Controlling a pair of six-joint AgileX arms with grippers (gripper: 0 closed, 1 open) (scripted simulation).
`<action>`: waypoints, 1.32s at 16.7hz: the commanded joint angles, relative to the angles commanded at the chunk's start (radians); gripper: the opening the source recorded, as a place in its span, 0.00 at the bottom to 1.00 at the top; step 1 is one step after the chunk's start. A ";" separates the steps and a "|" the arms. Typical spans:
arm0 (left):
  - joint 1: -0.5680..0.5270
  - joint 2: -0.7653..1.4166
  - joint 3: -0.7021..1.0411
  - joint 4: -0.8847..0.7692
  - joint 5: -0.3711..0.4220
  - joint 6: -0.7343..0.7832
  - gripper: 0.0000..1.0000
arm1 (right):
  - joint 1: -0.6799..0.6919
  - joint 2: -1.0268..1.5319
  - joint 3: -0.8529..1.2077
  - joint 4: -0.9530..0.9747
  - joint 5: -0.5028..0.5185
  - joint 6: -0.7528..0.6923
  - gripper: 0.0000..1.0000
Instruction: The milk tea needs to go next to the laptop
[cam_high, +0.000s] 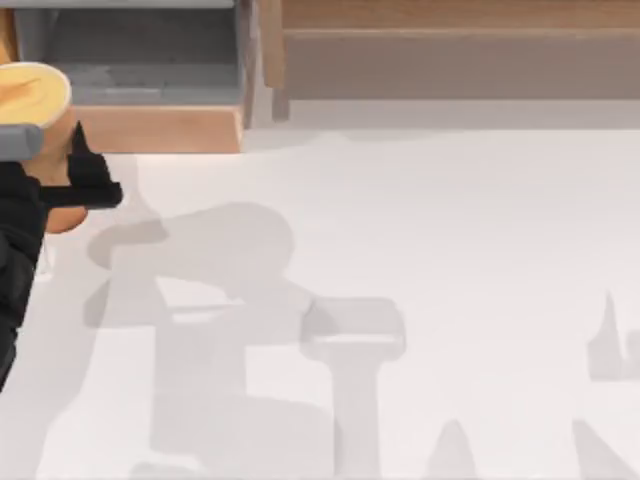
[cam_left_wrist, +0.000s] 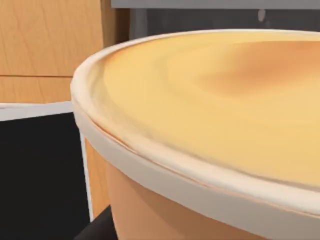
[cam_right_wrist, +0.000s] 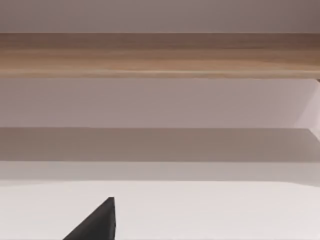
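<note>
The milk tea (cam_high: 32, 92) is a tapered orange-tan cup with a pale rim and a yellow-orange sealed top, at the far left of the top view. My left gripper (cam_high: 55, 188) is shut on its side, one black finger (cam_high: 88, 184) lying across the cup wall. The cup's top (cam_left_wrist: 215, 100) looms close in the left wrist view. Beside it there stands a black panel with a pale border, the laptop (cam_left_wrist: 40, 170) screen. A black part of my right gripper (cam_right_wrist: 100, 222) juts over the white table in the right wrist view.
A wooden box with a grey inside (cam_high: 140, 60) stands at the back left. A long wooden ledge (cam_high: 450, 55) runs along the back right. The white table (cam_high: 430, 280) stretches across the middle and right, crossed by arm shadows.
</note>
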 joint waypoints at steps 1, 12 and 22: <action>0.007 -0.007 -0.006 -0.014 0.024 -0.002 0.00 | 0.000 0.000 0.000 0.000 0.000 0.000 1.00; 0.009 -0.021 -0.015 -0.045 0.082 -0.006 0.00 | 0.000 0.000 0.000 0.000 0.000 0.000 1.00; 0.011 0.090 -0.002 0.109 0.085 -0.006 0.00 | 0.000 0.000 0.000 0.000 0.000 0.000 1.00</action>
